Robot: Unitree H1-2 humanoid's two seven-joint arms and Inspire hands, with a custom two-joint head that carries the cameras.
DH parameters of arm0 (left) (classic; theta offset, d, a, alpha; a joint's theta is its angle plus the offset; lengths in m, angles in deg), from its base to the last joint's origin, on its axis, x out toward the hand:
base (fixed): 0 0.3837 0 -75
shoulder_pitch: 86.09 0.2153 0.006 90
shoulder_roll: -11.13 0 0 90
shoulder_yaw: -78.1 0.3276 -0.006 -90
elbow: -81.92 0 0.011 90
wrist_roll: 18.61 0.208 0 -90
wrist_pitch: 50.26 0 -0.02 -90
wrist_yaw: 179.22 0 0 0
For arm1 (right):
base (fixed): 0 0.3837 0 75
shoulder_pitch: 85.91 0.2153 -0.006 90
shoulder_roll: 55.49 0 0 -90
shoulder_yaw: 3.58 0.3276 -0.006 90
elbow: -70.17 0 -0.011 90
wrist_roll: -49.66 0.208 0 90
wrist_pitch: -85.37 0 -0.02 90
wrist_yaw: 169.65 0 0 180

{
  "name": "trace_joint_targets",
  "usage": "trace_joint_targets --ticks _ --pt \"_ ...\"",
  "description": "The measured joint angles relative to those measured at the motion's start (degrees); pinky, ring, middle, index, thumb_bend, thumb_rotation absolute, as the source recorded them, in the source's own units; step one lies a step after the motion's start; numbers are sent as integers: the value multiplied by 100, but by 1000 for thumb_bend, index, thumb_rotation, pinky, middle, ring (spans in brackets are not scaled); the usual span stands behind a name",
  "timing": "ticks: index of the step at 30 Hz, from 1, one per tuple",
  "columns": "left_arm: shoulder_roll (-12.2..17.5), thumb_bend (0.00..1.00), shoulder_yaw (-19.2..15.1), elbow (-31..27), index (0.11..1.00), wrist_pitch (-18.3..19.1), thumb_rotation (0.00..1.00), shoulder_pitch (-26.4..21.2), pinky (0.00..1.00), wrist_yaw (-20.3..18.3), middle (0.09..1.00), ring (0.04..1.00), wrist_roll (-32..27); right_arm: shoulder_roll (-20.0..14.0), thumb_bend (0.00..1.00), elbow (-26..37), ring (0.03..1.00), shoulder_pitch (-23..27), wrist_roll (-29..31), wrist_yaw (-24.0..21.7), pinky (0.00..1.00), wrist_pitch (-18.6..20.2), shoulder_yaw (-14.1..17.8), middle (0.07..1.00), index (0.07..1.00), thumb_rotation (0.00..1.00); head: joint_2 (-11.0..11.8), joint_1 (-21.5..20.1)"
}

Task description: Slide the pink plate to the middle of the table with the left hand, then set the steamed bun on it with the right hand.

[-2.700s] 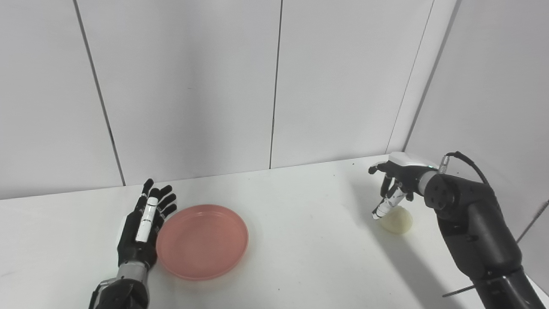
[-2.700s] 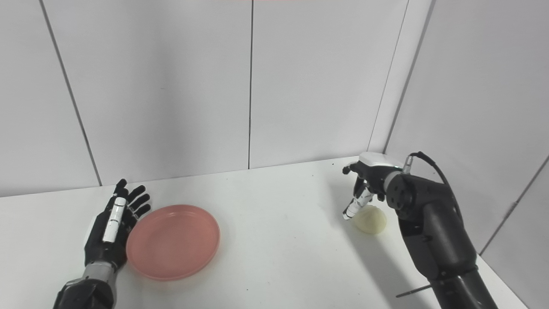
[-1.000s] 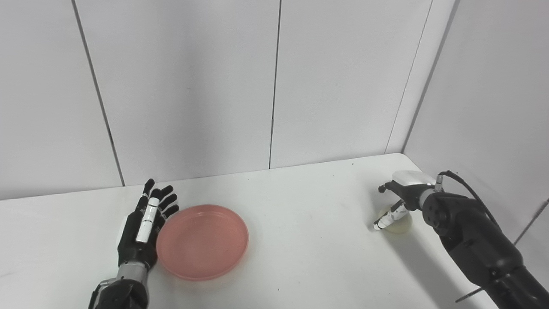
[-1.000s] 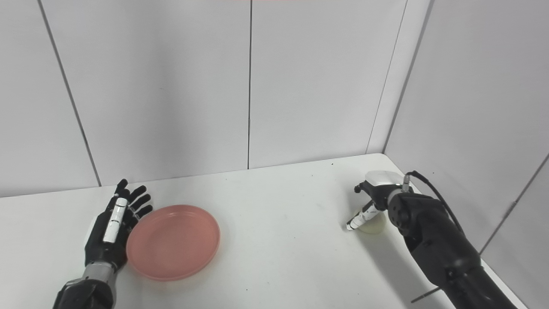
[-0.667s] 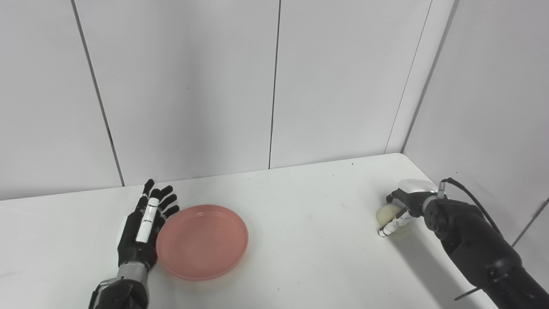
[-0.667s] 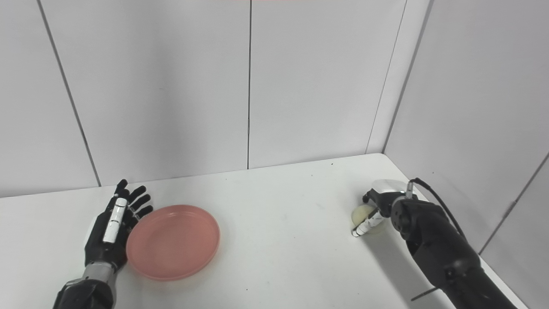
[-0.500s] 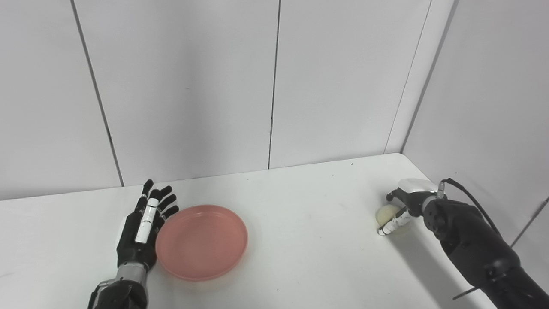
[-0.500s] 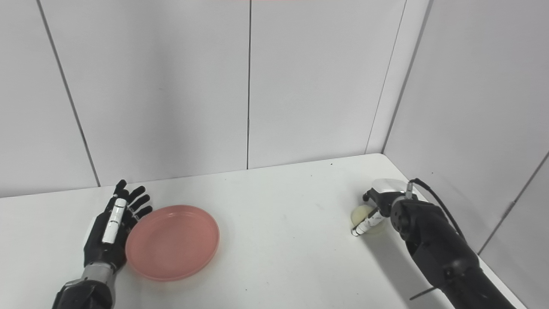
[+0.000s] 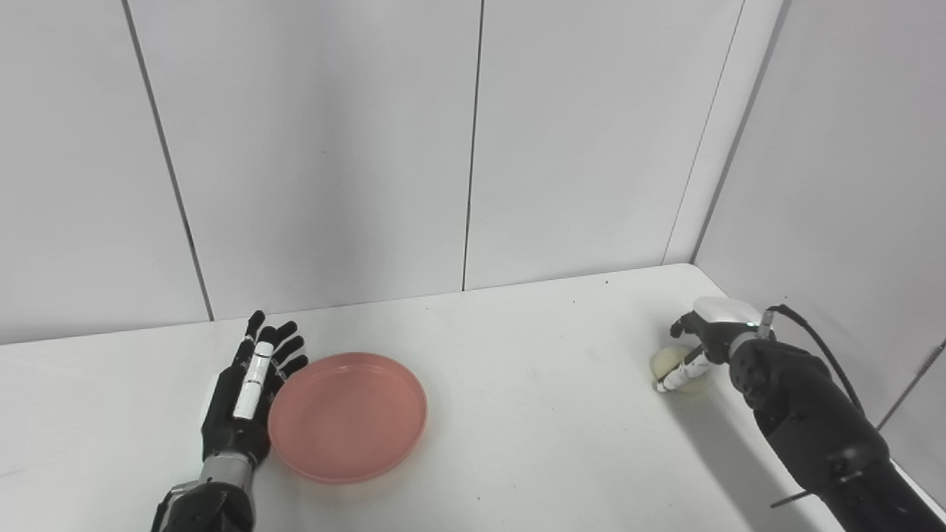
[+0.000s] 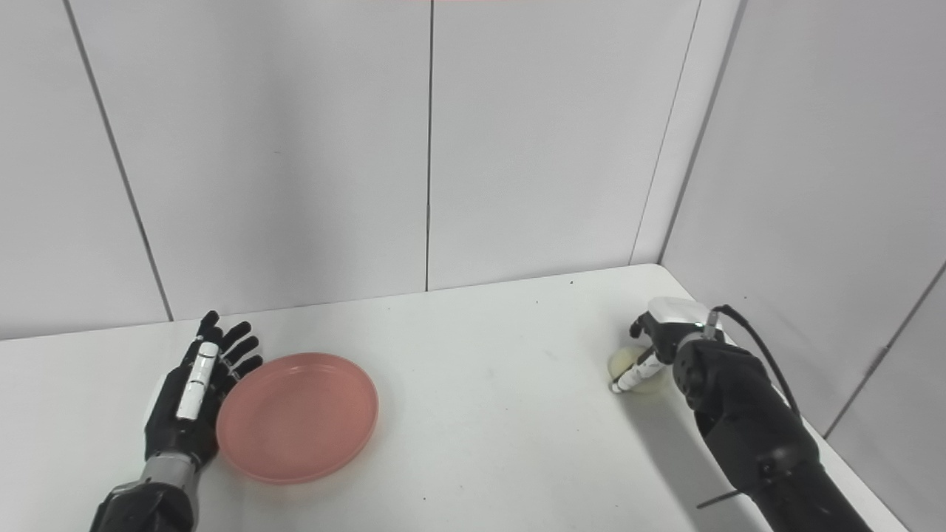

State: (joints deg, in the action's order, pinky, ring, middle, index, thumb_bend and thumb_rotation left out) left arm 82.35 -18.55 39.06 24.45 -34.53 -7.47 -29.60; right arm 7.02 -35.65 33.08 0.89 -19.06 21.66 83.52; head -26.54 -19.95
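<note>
The pink plate [image 9: 347,415] lies flat on the left half of the white table [image 9: 532,428]. My left hand [image 9: 247,391] rests open beside it, fingers stretched out along the plate's left rim. At the far right the pale steamed bun [image 9: 665,360] sits under my right hand [image 9: 708,338], whose fingers curl over and around it. A white-tipped thumb [image 9: 676,378] crosses the bun's front. Most of the bun is hidden by the hand; I cannot tell whether it is off the table.
Grey wall panels close off the back and the right side, and the right wall stands close behind the bun. The table's right edge runs just under my right forearm [image 9: 805,421]. Bare tabletop lies between plate and bun.
My right hand came down over the bun and closed around it, then drew slightly back and up with it. The left hand and the plate have stayed in place.
</note>
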Motion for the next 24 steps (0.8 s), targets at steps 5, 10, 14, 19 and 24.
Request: trace_joint_targets --ticks 5,10,14,19,24 --pt "-3 670 1 -32 957 40 671 16 771 0 847 835 0 32 593 -4 319 -1 -73 -58 245 3 -23 442 541 20 -9 9" --pt "-2 665 1 -35 951 45 667 21 754 0 842 826 0 29 523 -4 322 23 -34 -204 240 3 -16 422 530 0 -18 18" --pt "-2 652 3 -44 954 52 664 29 747 0 842 827 0 4 522 -18 323 41 12 -309 244 3 -27 424 529 0 -26 18" --pt "-4 641 2 -44 958 55 660 27 739 0 839 826 0 -62 521 -60 322 74 72 -340 239 3 -115 426 532 1 -26 26" --pt "-17 635 12 -58 962 74 671 29 737 1 841 827 3 -105 529 89 353 50 142 -282 271 3 -235 454 506 0 0 88"
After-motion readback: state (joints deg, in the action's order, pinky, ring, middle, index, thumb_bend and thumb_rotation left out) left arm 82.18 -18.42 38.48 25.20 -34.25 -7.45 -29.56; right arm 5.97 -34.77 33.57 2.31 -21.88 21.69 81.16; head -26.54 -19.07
